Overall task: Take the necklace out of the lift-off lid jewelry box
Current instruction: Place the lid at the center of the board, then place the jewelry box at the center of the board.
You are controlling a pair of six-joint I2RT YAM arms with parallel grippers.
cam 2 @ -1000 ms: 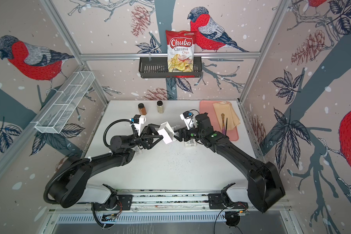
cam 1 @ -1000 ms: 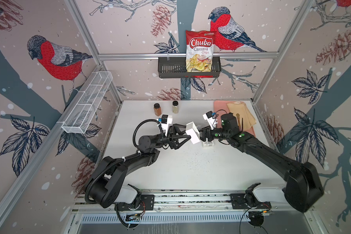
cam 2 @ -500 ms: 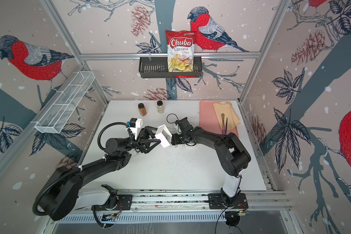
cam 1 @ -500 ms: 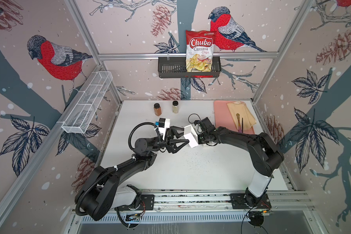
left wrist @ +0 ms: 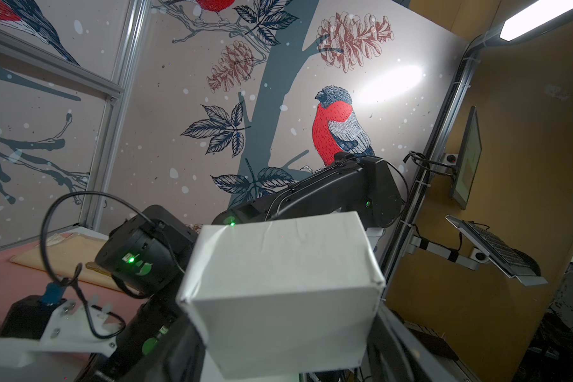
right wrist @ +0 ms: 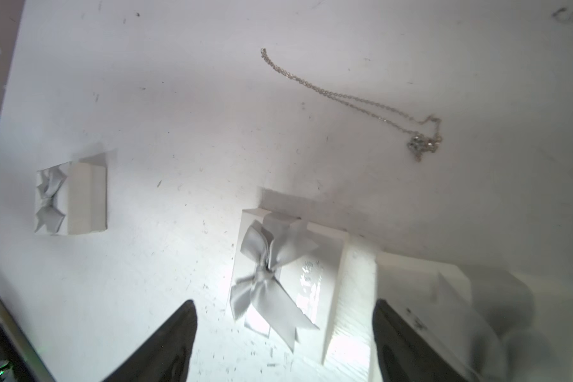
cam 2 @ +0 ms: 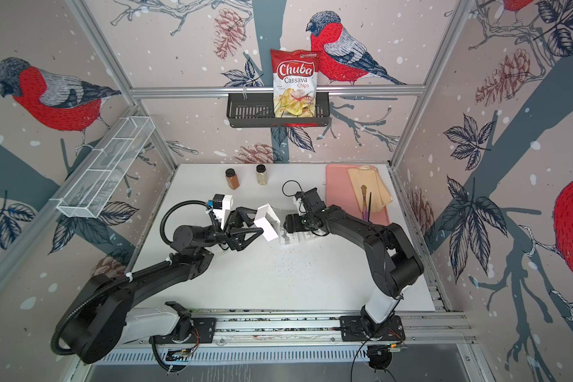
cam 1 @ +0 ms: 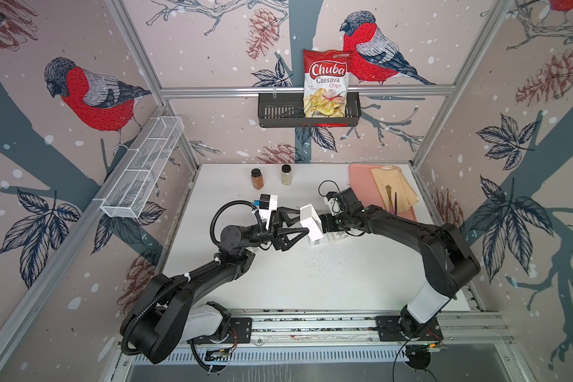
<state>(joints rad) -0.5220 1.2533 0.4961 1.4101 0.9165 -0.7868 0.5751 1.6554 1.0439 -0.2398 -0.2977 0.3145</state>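
Observation:
My left gripper [cam 1: 302, 222] is shut on the white jewelry box [cam 1: 312, 221] and holds it tilted above the table's middle; in the left wrist view the box [left wrist: 280, 291] fills the space between the fingers. In the right wrist view, the thin silver necklace [right wrist: 361, 102] lies stretched on the bare table, outside the box. The lid with its grey bow [right wrist: 272, 271] rests flat on the table. My right gripper [right wrist: 283, 330] hangs open just over that lid, close beside the held box [cam 2: 268, 225], with nothing between its fingers.
A second small white box with a bow [right wrist: 69, 198] sits on the table near the lid. Two spice jars [cam 1: 256, 178] stand at the back. A pink tray [cam 1: 361, 180] with a cloth and utensils lies back right. A chips bag [cam 1: 326, 84] hangs in the wall basket.
The right arm has drawn its elbow in from the front right and rolled its wrist, its gripper lowered beside the box with jaws slightly wider. The left arm shifted a little toward the front with the box.

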